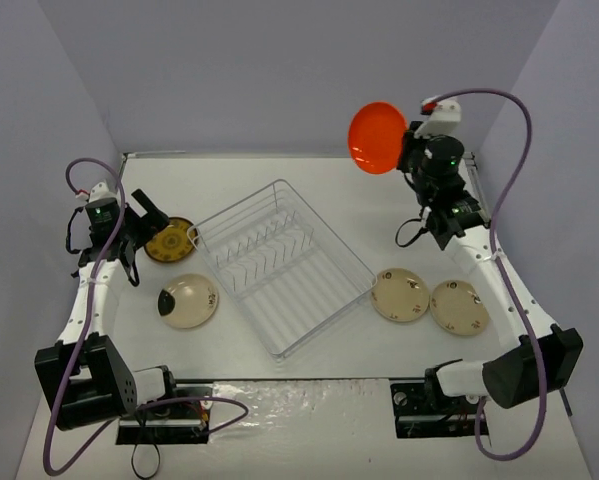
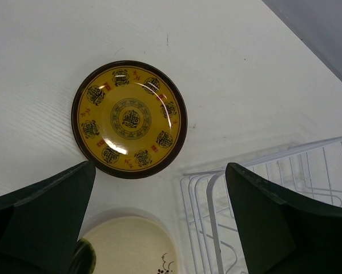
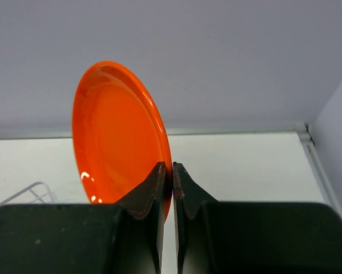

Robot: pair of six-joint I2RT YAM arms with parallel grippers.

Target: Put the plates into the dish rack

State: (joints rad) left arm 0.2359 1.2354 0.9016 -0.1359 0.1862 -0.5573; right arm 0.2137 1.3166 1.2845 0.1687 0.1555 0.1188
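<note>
We see the right pincer [image 1: 409,150] [image 3: 172,171] closed on the rim of the orange-red plate [image 1: 376,137] [image 3: 116,131]. It holds the plate on edge, high above the far right corner of the table [image 1: 309,190], and in the right wrist view the two fingers pinch the plate's lower edge.

The white wire dish rack [image 1: 279,265] sits at an angle in the middle of the table, its row of upright prongs running along its far half. All five plates are outside it.

The left pincer [image 1: 151,215] [image 2: 159,168] is spread wide open on the left side, over the mustard-brown patterned plate [image 1: 171,240] [image 2: 129,119]. That plate lies flat just beside the rack's left corner. In the left wrist view it lies beyond the two fingertips, and neither finger touches it.

A cream plate with a dark mark [image 1: 187,300] [image 2: 128,245] lies flat near the rack's left side, nearer the arm bases. Two more cream plates [image 1: 399,294] [image 1: 459,306] lie flat side by side to the right of the rack, close together.
</note>
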